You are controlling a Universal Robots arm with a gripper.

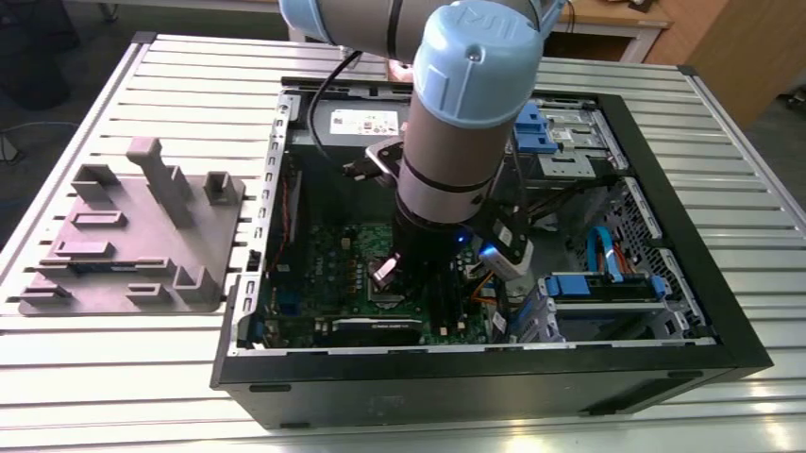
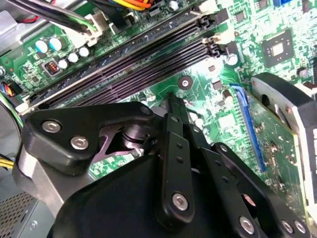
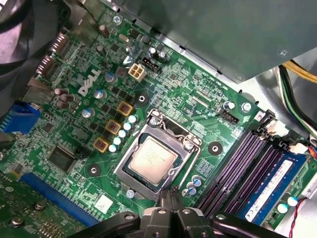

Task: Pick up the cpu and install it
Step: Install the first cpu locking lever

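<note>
The arm plunges straight down through the middle of the exterior view into the open computer case. The case lies on its side on the slatted table, likely so the green motherboard faces up for a vertical reach. At the exterior view's left the grey tray sits well apart from the action.

In the first wrist view the cpu lies flat and square inside the socket's metal frame, its silver top showing. By the look of it, the chip is already placed. The gripper hangs just beside the socket, towards the memory slots. Both wrist views show its fingertips pinched together with nothing between them. So it is clenched and empty, which fits a chip already let go.
</note>
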